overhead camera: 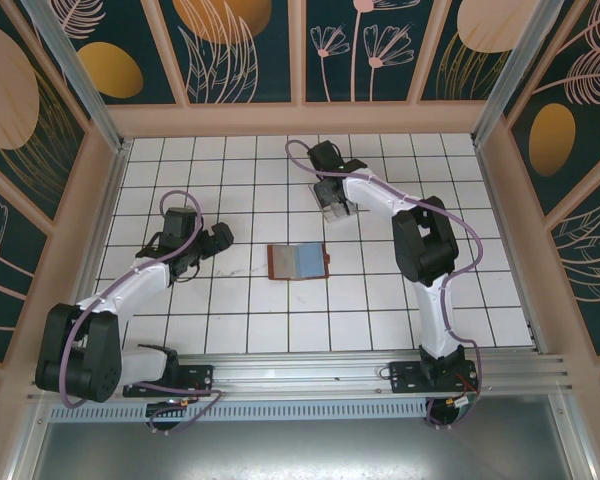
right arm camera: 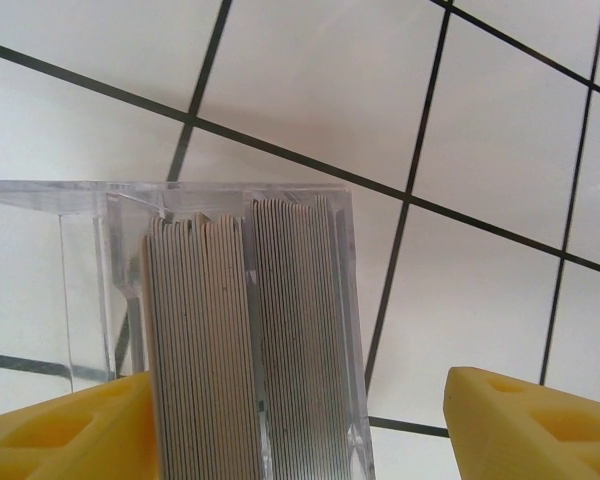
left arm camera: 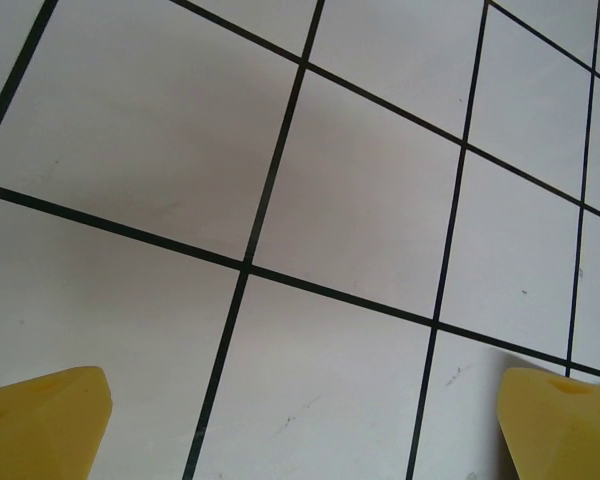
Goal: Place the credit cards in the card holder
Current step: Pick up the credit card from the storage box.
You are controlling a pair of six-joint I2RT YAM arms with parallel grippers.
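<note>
1. The credit cards stand edge-on in two tight grey stacks inside a clear hard-plastic tray, lower left of the right wrist view. Their faces are hidden.
2. The right claw is spread either side of the stacks, its right yellow finger clear of the tray wall.
3. The card holder, reddish-brown, lies open mid-frame in the top view, with bare white-tiled worktop all round.
4. The left claw is spread wide over bare tile, its fingers cut off at the bottom corners.
</note>
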